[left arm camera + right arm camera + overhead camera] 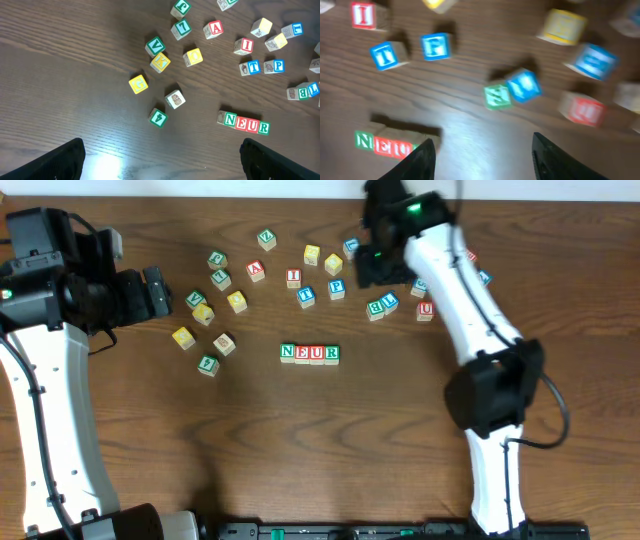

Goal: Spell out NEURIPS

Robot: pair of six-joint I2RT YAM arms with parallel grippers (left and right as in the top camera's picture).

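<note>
Four cubes stand in a row reading N, E, U, R (pixel 310 354) at the table's middle; the row also shows in the left wrist view (pixel 245 123) and, partly behind a finger, in the blurred right wrist view (pixel 385 143). Behind the row lie a red I cube (pixel 293 277) (pixel 244 46) (pixel 363 14), a blue P cube (pixel 336 288) (pixel 278 65) and a blue T cube (pixel 306 296). My right gripper (pixel 377 270) (pixel 482 160) hovers open and empty over the far right cubes. My left gripper (pixel 158 290) (pixel 165 165) stands wide open at the far left, holding nothing.
Several other letter cubes are scattered across the far half, among them a red A cube (pixel 256 270), two yellow cubes (pixel 312 254) and a left cluster of green and yellow ones (pixel 205 310). More cubes (pixel 425 308) lie under my right arm.
</note>
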